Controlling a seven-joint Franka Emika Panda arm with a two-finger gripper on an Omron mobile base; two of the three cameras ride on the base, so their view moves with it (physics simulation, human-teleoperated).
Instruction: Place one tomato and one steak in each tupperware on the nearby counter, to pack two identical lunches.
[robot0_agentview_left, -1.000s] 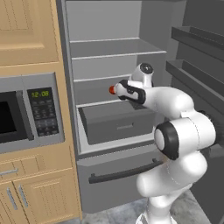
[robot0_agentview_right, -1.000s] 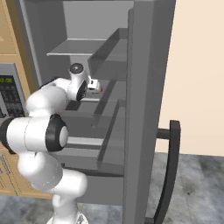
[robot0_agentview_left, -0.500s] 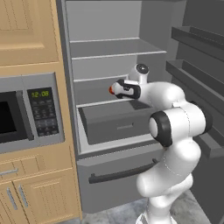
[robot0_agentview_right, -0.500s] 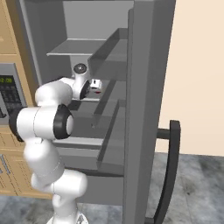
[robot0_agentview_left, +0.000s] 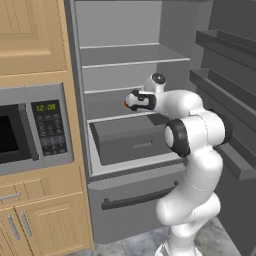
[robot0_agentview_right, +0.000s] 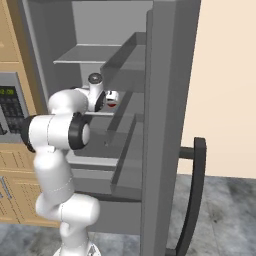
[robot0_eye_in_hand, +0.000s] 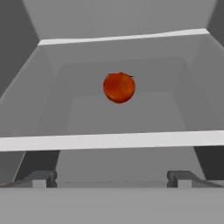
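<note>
Since a sec ago our arm has folded: the elbow swung up and toward the fridge, and the hand slid a bit further in over the shelf. Base cams didn't shift.

Our gripper (robot0_eye_in_hand: 112, 177) has its two fingers (robot0_eye_in_hand: 38, 179) wide apart w/ nothing between them. They poke up low in the hand view, one near each side. From the left base view the gripper (robot0_agentview_left: 131, 101) sits at the front edge of a middle fridge shelf (robot0_agentview_left: 107, 112), pointing into the fridge; from the right base view it (robot0_agentview_right: 111, 100) is by the open door.

Straight ahead of the fingers is the tomato (robot0_eye_in_hand: 119, 87), round, shiny, red-orange. It rests on that grey shelf (robot0_eye_in_hand: 131, 116), about mid-way across and mid-way back, well apart from the fingers, not touching them. A white strip marks the shelf's front edge, betw. us and the tomato.

Below the shelf a grey drawer (robot0_agentview_left: 134, 140) is pulled out a little. The fridge door (robot0_agentview_right: 170, 125) stands open on the right, w/ a dark curved handle (robot0_agentview_right: 192, 195). Left of the fridge we see a microwave (robot0_agentview_left: 32, 130) set in light wood cabinets (robot0_agentview_left: 32, 35).
</note>
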